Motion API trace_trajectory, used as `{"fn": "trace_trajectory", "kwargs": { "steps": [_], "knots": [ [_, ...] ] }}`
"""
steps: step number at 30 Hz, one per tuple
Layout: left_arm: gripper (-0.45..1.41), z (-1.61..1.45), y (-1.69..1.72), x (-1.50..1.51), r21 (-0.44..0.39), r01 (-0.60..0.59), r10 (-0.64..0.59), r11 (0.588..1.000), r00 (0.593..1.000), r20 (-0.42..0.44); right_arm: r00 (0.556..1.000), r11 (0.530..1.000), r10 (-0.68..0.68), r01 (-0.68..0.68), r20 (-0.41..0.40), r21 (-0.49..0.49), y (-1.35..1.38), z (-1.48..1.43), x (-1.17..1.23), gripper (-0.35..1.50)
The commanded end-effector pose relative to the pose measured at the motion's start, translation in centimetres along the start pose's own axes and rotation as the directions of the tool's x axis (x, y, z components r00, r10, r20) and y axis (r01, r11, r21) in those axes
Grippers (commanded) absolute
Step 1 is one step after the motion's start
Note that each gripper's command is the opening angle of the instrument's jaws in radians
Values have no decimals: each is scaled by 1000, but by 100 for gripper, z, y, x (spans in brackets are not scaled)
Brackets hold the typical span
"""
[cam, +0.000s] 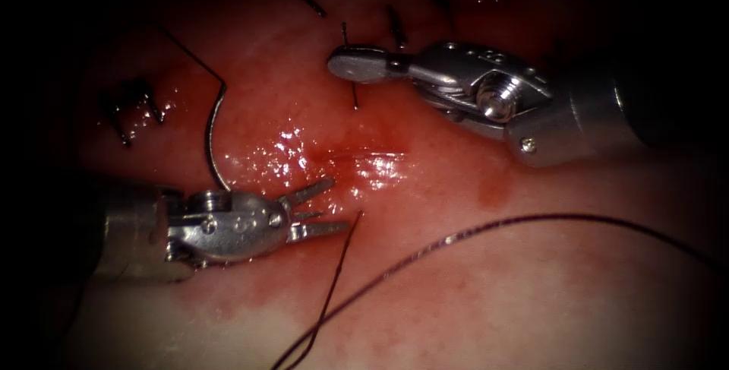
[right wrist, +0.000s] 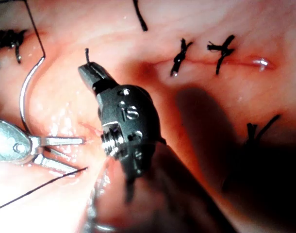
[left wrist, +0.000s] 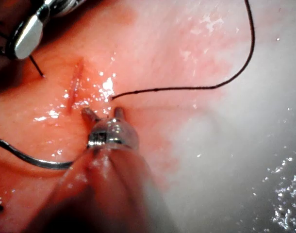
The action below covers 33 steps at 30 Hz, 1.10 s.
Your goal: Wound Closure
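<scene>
Left tool (cam: 319,209), lower left of the endoscope view: jaws spread, holding nothing. The needle (cam: 212,136) lies free on the tissue (cam: 471,294) just above and behind this tool's wrist, its curve standing roughly vertical in the frame, left of the cut (cam: 357,159); whether its tip sits in the tissue I cannot tell. The left tool is clearly the nearer. Right tool (cam: 357,64), upper centre: jaws pressed together, a short thread stub (cam: 354,96) beside them; a grip on it is not evident. The long thread (cam: 486,227) starts at the left tool's tips and loops across the lower frame. No containers present.
</scene>
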Motion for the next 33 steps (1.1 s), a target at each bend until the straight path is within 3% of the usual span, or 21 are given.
{"fn": "trace_trajectory", "kwargs": {
  "steps": [1, 27, 28, 29, 30, 31, 33],
  "knots": [
    [42, 6, 10, -2, -5, 2, -2, 1000, 1000, 0, 1000, 1000, -1, 1, 2, 2, -6, 3, -4, -35],
    [42, -5, 10, 8, -24, 11, -11, 1000, 1000, 5, 998, 998, -53, 53, -26, 16, -15, -9, 14, -35],
    [42, -7, 10, 12, -29, 14, -14, 999, 1000, 5, 998, 998, -53, 53, -25, 19, -15, -9, 14, -18],
    [41, -10, 10, 15, -33, 23, -23, 999, 1000, 5, 999, 999, -41, 41, -27, 21, -15, -10, 14, 34],
    [39, -13, 10, 18, -38, 15, -14, 999, 1000, 5, 999, 999, -40, 41, -32, 22, -14, -10, 15, 59],
    [39, -18, 10, 24, -45, 8, -8, 999, 1000, 5, 999, 999, -40, 40, -34, 24, -13, -11, 15, 79],
    [37, -27, 10, 33, -50, -13, 13, 999, 1000, -11, 998, 999, -38, 40, -57, 34, -12, -16, 17, 95]
  ]
}}
